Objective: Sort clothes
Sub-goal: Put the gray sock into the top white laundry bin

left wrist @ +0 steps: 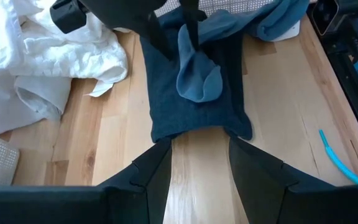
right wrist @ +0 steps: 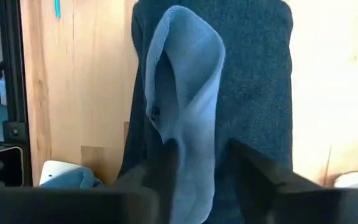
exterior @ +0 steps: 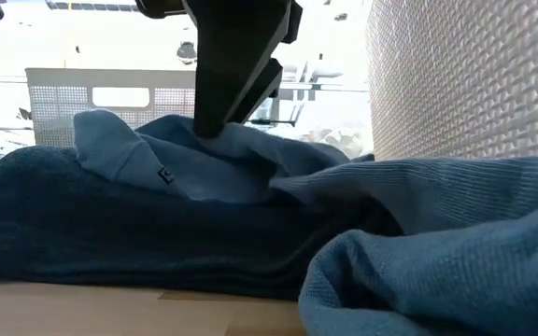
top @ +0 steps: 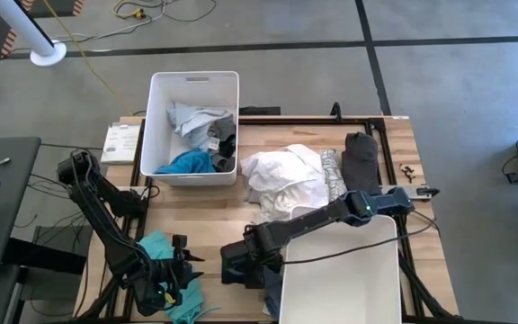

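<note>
A dark blue garment [left wrist: 197, 118] lies flat on the table near its front edge, with a small pale blue garment [left wrist: 197, 78] on top of it. My right gripper [top: 234, 261] stands over them, fingers down, closing on the pale blue garment [right wrist: 188, 93]. My left gripper [left wrist: 201, 165] is open and empty, well above bare wood just left of the dark blue garment; in the high view it [top: 183, 265] is beside a teal garment [top: 156, 247]. A blue garment [exterior: 437, 252] lies beside the near bin's wall. My right gripper is closing on a raised fold of the pale blue garment [right wrist: 191, 158] between its two fingers, near the end farthest from the near bin. The fingers [left wrist: 159, 37] come from above, pointing down. The rest of the garment lies slack on the dark blue garment [exterior: 110, 233].
A white bin [top: 394, 236] stands at the front right, right of the gripper; its textured wall shows in the low view [exterior: 465, 75]. A second white bin [top: 193, 83] at the far left holds several clothes. White [top: 286, 180], patterned [top: 334, 175] and dark grey [top: 361, 162] garments lie mid-table.
</note>
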Tool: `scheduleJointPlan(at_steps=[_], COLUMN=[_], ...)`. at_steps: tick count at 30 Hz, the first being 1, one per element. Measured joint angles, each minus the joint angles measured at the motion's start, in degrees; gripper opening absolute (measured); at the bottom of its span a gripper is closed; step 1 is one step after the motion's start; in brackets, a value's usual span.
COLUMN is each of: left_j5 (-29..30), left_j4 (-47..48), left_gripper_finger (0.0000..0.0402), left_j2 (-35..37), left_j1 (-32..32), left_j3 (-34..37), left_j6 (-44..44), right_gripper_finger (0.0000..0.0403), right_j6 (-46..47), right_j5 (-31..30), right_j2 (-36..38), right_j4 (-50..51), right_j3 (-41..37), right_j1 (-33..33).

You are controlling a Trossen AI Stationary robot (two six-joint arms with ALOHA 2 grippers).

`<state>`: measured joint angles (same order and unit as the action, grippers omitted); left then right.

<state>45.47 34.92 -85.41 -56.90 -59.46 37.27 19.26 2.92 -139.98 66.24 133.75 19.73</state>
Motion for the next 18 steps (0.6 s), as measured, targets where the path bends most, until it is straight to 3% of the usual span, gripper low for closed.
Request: scheduleJointPlan(at_steps=[7, 12, 18], left_j5=[0.0, 0.5, 4.9], left_j4=[-0.2, -0.2, -0.2], left_gripper_finger=[0.0156, 0.0156, 0.0155], left_j2=[0.0, 0.0, 0.0], left_j1=[0.0, 0.0, 0.0], left_j3=[0.0, 0.0, 0.0], left_j6=[0.0, 0.0, -0.1], right_gripper_finger=[0.0012, 0.0004, 0.0001], right_j6=[-1.4, -1.7, -1.9], right_j5=[0.2, 0.2, 0.1], right_j2=[0.0, 0.1, 1.2], right_j4=[0.3, 0.3, 1.0], right_j3=[0.0, 0.0, 1.0], right_j1=[-0.1, -0.1, 0.2])
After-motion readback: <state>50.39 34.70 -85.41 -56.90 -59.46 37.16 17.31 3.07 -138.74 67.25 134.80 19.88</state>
